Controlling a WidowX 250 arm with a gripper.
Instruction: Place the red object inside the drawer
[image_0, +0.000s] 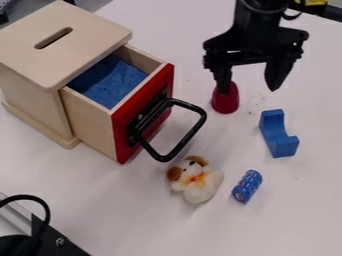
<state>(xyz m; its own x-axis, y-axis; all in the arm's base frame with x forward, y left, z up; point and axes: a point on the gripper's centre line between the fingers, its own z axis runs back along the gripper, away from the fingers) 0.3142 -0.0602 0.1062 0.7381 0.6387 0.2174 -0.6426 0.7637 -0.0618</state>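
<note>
Box (90, 30) left of gripper in view, drawer (90, 120) pulled out toward it. Gripper (248, 86) unclenched, empty, fingers spread. Plush (200, 187), blue block (274, 131) lower in view than gripper. Red cup (226, 103) upright at one fingertip, off-centre; contact: can't tell. Blue roll (247, 186) below too. Risks: closing off-centre tips cup; low carry snags handle (189, 136), may shove drawer shut.

On a table (294, 215), a box (87, 30) is placed at upper left, its open drawer (87, 117) lined with padding (113, 82). Right of the drawer, the target object (226, 103) is set, then a block (277, 136); below centre, a plush toy (200, 186) is seated left of a cylinder (247, 186).
</note>
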